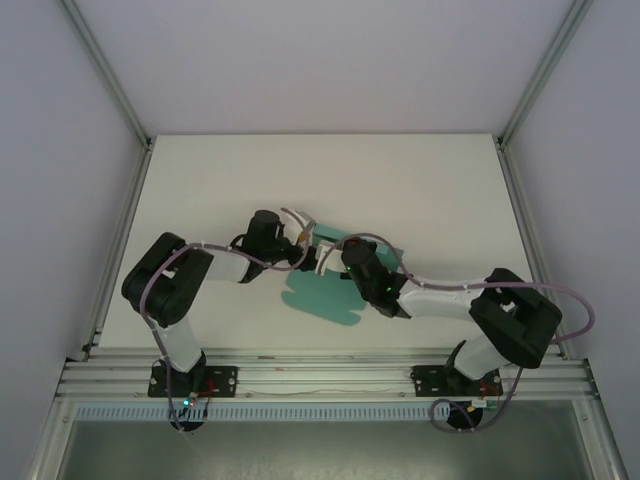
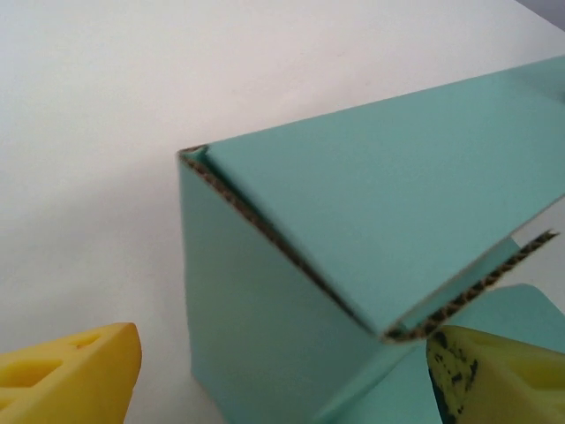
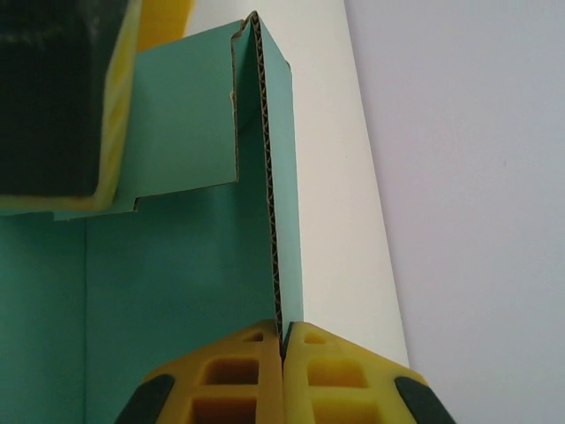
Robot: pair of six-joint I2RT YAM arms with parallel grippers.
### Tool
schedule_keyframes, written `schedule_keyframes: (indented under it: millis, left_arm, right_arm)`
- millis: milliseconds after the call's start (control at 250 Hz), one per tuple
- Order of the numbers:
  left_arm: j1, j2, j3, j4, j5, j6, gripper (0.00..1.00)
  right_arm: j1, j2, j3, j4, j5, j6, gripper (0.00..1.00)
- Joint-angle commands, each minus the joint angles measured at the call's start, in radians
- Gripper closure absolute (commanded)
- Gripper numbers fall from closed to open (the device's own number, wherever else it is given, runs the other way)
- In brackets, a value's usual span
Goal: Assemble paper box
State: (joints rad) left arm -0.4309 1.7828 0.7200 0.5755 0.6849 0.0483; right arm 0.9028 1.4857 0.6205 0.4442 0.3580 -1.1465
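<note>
White table (image 1: 300,180), pale walls around. Left jaws stand spread either side of a raised corner of the box (image 1: 322,300), gripping nothing. It lies mid-table, partly folded. Right jaws pinch an upright wall's edge. Corrugated card: probably light, fairly stiff, prone to creasing if squeezed; best held by wall edges. From above, arms hide much of it, so the fold stage is unclear.

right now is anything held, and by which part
The right gripper pinches the paper box by its upright wall's edge; the left gripper is open, holding nothing.
</note>
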Motion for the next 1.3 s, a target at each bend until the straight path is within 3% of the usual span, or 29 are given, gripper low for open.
schedule_keyframes:
  millis: [0,336,496,596,947,1123,1175,1295]
  left_arm:
    - [0.001,0.023,0.074,0.024,0.055,0.029,0.21]
    - [-0.010,0.056,0.112,0.037,0.036,0.008,0.56]
    - [-0.046,0.064,0.130,0.009,-0.068,0.017,0.68]
    - [-0.063,0.069,0.136,0.006,-0.141,-0.014,0.80]
    - [-0.108,0.046,0.066,0.124,-0.459,-0.156,0.82]
    - [-0.139,0.064,0.080,0.175,-0.516,-0.149,0.82]
    - [-0.144,0.069,0.092,0.175,-0.500,-0.147,0.82]
    - [-0.144,0.056,0.057,0.240,-0.338,-0.133,0.82]
  right_arm:
    - [0.031,0.017,0.014,-0.097,-0.150,0.052,1.00]
    - [0.031,0.064,0.053,-0.099,-0.199,0.087,1.00]
    - [0.031,0.074,0.053,-0.100,-0.197,0.101,1.00]
    - [0.031,0.074,0.050,-0.091,-0.191,0.122,1.00]
    - [0.023,0.068,0.012,-0.016,-0.134,0.229,1.00]
    - [0.004,0.073,0.019,-0.016,-0.157,0.266,1.00]
    - [-0.008,0.068,0.022,-0.023,-0.174,0.276,1.00]
    - [-0.028,0.049,0.029,-0.042,-0.178,0.252,1.00]
